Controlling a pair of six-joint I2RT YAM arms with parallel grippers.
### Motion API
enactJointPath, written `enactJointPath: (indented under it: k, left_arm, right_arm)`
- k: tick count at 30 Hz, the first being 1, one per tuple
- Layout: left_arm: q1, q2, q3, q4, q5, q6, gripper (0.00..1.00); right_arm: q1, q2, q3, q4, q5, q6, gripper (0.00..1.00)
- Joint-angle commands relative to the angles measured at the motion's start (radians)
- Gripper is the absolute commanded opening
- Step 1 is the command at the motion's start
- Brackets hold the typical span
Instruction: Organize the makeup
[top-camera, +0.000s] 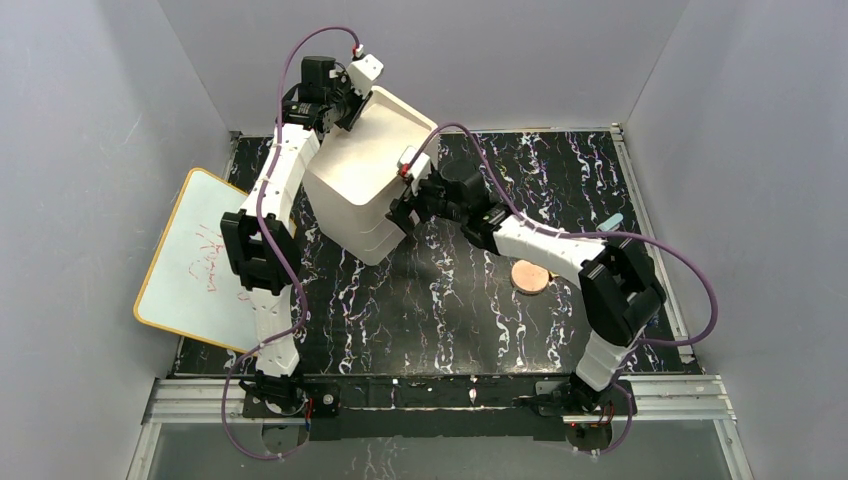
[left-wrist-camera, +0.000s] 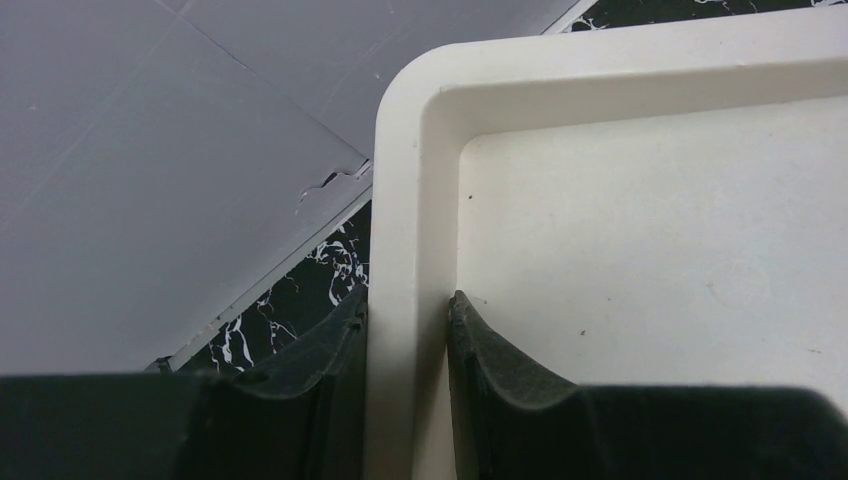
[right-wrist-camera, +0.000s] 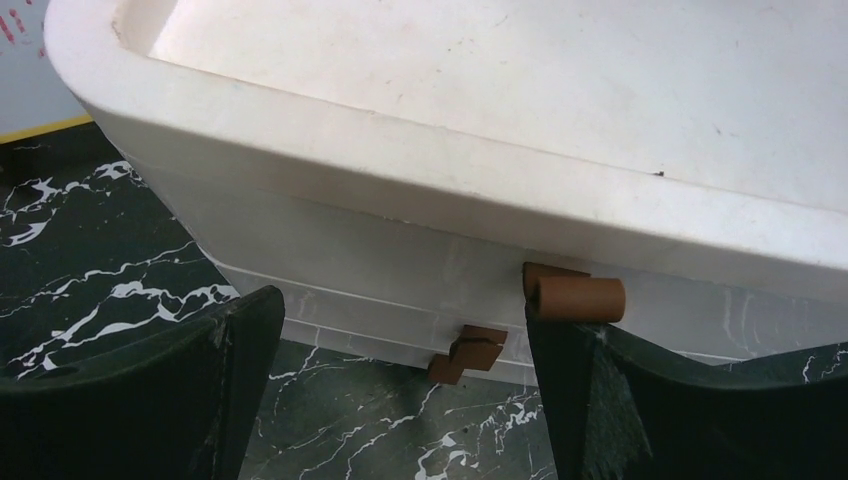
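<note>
The big white three-drawer box (top-camera: 360, 180) stands at the back left of the black marbled mat. My left gripper (top-camera: 352, 100) is shut on the rim of its top tray, one finger inside and one outside (left-wrist-camera: 405, 310). My right gripper (top-camera: 405, 212) is open and empty at the box's front (right-wrist-camera: 400, 305), next to the brown handles (right-wrist-camera: 575, 297). The top handle rests just above my right finger (right-wrist-camera: 600, 400). A round tan powder disc (top-camera: 530, 277) lies on the mat under my right arm. The compact, sponge, sticks and pad are out of view.
A whiteboard with a yellow edge (top-camera: 200, 260) leans off the mat's left side. A small pale blue thing (top-camera: 612, 221) lies near the right edge. Grey walls close in the back and both sides. The top tray (left-wrist-camera: 650, 230) holds nothing in view.
</note>
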Motion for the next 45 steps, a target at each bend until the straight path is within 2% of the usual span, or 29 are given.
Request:
enactJointPath:
  k: [1, 6, 9, 14, 22, 36, 45]
  left_arm:
    - [-0.069, 0.065, -0.058, -0.219, -0.022, 0.048, 0.00]
    - [-0.066, 0.073, -0.057, -0.219, -0.020, 0.050, 0.00]
    - [-0.066, 0.081, -0.058, -0.218, -0.014, 0.049, 0.00]
    - [-0.067, 0.088, -0.058, -0.218, -0.003, 0.049, 0.00]
    - [-0.055, 0.086, -0.063, -0.212, 0.029, 0.041, 0.00]
    - [-0.014, 0.105, 0.001, -0.246, 0.162, -0.010, 0.00]
    - [-0.010, 0.110, 0.009, -0.254, 0.160, -0.014, 0.00]
  right_arm:
    - [0.023, -0.068, -0.066, 0.245, -0.050, -0.010, 0.99]
    - [0.022, -0.116, -0.240, 0.316, 0.045, -0.018, 0.98]
    - [0.021, -0.112, -0.325, 0.439, 0.136, -0.020, 0.92]
    - [-0.009, -0.047, -0.382, 0.571, 0.171, -0.032, 0.90]
    - [-0.087, 0.068, -0.342, 0.659, 0.095, 0.006, 0.89]
    - [-0.106, 0.155, -0.274, 0.698, 0.026, 0.006, 0.89]
    - [-0.109, 0.198, -0.241, 0.707, 0.016, 0.000, 0.76]
